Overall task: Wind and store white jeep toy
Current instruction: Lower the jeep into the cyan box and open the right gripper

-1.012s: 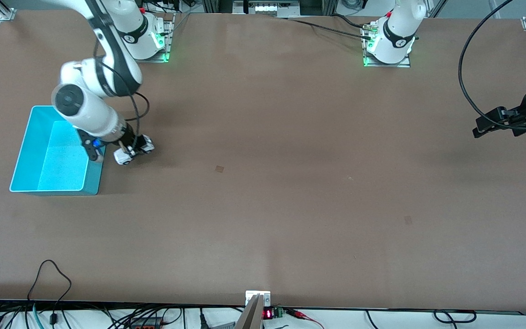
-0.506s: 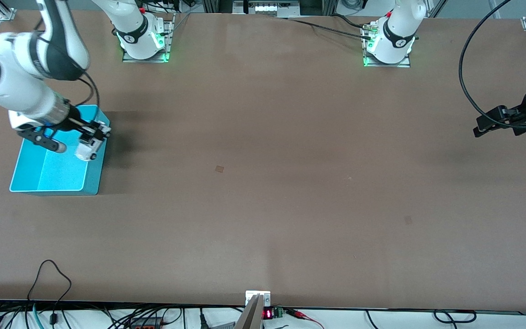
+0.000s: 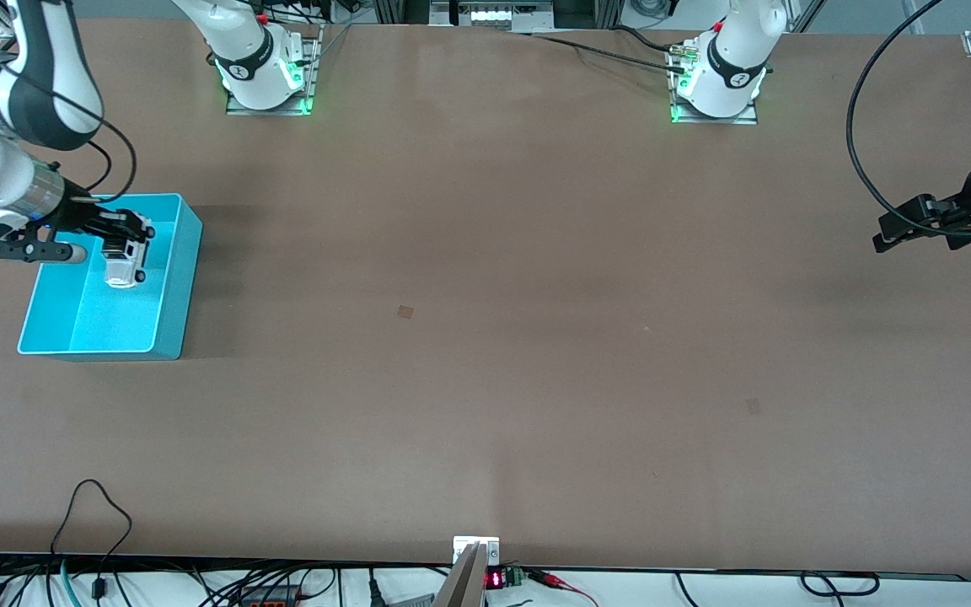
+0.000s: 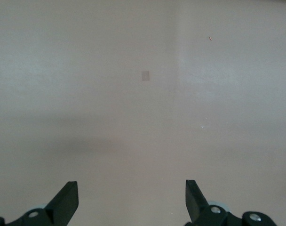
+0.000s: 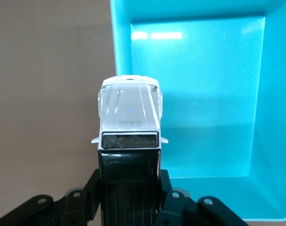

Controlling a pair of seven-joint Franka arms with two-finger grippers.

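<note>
Turquoise bin (image 3: 169, 324) at right arm's end of table. Right gripper (image 3: 119, 240) clamped on white jeep toy (image 3: 123, 261), held over bin. Step: storing. Next, likely: lower, release inside. Left gripper (image 3: 886, 236) spread wide, empty, waiting.

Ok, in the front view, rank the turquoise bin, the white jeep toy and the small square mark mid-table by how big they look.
1. Turquoise bin, by far the largest.
2. White jeep toy, held over the bin in the right gripper; raised, so it may look slightly enlarged.
3. Square mark, smallest.
</note>
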